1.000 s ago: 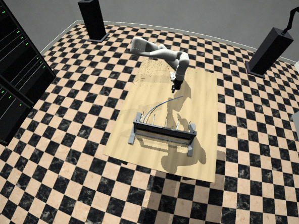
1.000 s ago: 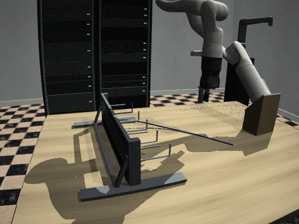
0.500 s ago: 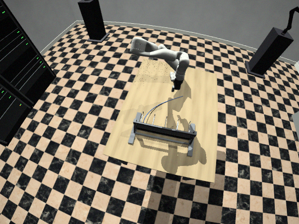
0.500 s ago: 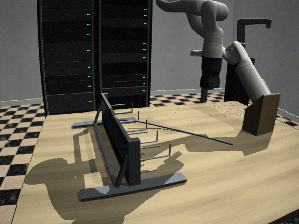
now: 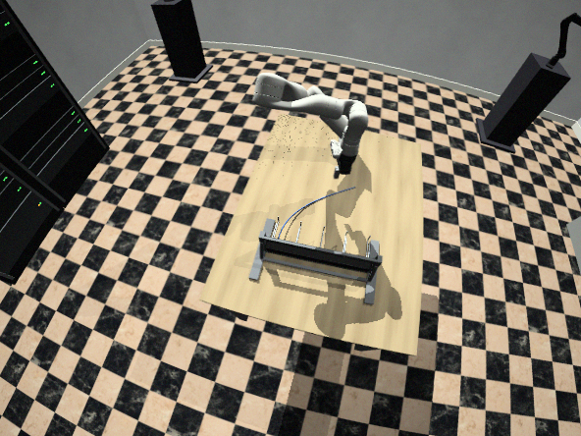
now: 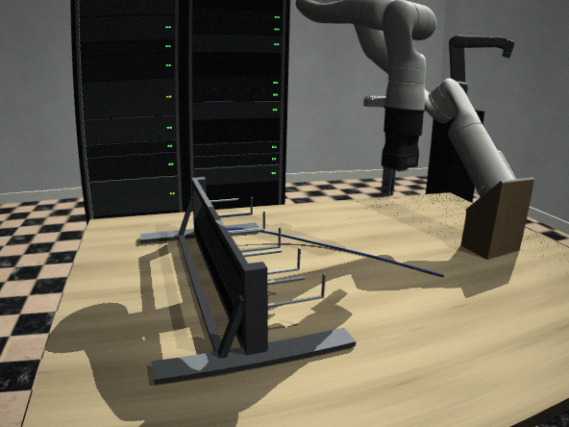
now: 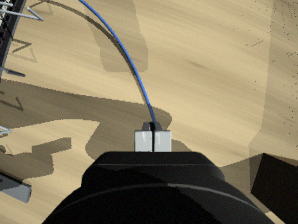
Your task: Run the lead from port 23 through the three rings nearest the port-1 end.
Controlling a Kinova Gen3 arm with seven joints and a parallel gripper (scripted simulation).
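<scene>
The dark rack with the patch panel (image 5: pixel 319 256) (image 6: pixel 231 269) stands on the wooden table (image 5: pixel 393 221) (image 6: pixel 432 346). Its open rings (image 5: pixel 345 242) (image 6: pixel 308 293) stick out on the side that faces the arm. The blue lead (image 5: pixel 314 202) (image 6: pixel 346 250) (image 7: pixel 131 60) runs from the panel's far end in the exterior view out over the table, and its free end lies on the wood. My gripper (image 5: pixel 338 173) (image 6: pixel 390 185) (image 7: pixel 151 132) hangs above the table near that free end. Its fingers are shut together with nothing between them. In the wrist view the lead's end shows just beyond the fingertips, lower down.
The arm's brown base block (image 6: pixel 497 218) stands by the table's right edge. Black server cabinets (image 5: pixel 29 147) (image 6: pixel 183 96) stand off the table. Two black columns (image 5: pixel 179 39) (image 5: pixel 525 98) stand on the floor behind.
</scene>
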